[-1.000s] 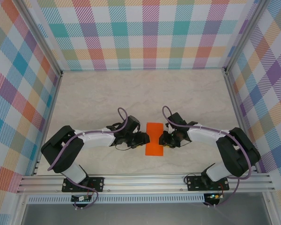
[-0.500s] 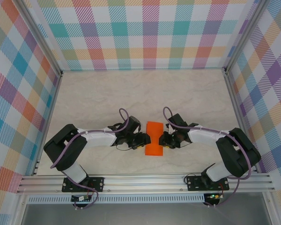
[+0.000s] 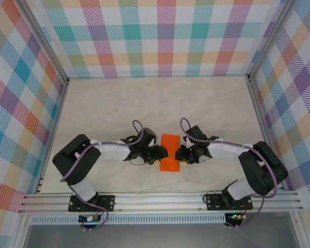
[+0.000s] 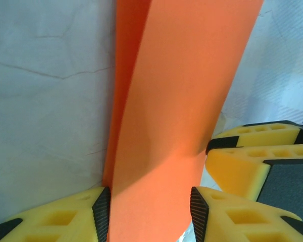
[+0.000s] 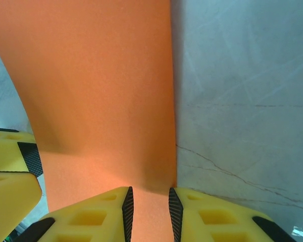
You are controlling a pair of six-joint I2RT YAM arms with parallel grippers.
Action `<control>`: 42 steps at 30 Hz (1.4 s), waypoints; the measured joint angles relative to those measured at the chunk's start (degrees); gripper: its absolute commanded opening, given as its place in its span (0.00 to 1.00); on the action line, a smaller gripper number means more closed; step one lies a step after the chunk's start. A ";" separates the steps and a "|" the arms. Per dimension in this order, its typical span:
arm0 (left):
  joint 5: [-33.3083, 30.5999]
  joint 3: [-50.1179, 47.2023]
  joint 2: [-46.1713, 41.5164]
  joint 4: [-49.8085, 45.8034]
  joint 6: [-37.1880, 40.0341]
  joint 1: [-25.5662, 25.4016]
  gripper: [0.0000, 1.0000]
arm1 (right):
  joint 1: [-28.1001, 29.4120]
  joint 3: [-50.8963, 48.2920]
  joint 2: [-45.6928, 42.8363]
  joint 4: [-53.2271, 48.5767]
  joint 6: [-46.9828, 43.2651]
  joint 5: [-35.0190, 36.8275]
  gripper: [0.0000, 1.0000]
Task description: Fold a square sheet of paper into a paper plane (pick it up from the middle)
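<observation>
On the pale marbled table (image 3: 103, 108), the paper (image 3: 170, 147) lies as a narrow orange oblong. Its long edges run away from the arm bases, which stand nearer the camera than the paper. The left end effector (image 3: 160, 154) sits low at the paper's left long edge, about halfway along it. The right end effector (image 3: 179, 153) faces it from the paper's right long edge, so the paper lies between the two.

From the left wrist, the paper fills the gap between two yellow fingers (image 4: 60, 219), its orange face reaching from one black pad (image 4: 102, 212) across to the other. A darker, shadowed band runs along the paper's left side. These fingers stand well apart. Whether they clamp the paper or merely straddle it cannot be told. Just right of the paper in this view are the right end effector's yellow fingers, close to the paper's edge.

From the right wrist, that arm's fingers stand closer together, leaving a narrow slot that shows orange. The paper's right edge lines up with the right-hand pad. Here too it cannot be told whether the paper is gripped. Left of the paper are the left end effector's fingers, touching or nearly touching its edge. Bare table lies to the paper's right.
</observation>
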 measured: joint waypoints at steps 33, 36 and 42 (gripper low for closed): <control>-0.83 8.48 0.48 -8.07 7.10 3.85 0.00 | -1.53 2.05 -19.63 -12.17 -0.28 3.58 0.43; -0.79 11.61 -2.21 -15.10 10.49 6.49 0.00 | -1.57 2.62 -23.74 -14.43 -0.28 5.25 0.45; -0.22 22.62 -8.66 -30.34 18.62 12.17 0.00 | -1.57 3.37 -28.72 -17.29 -0.26 7.23 0.46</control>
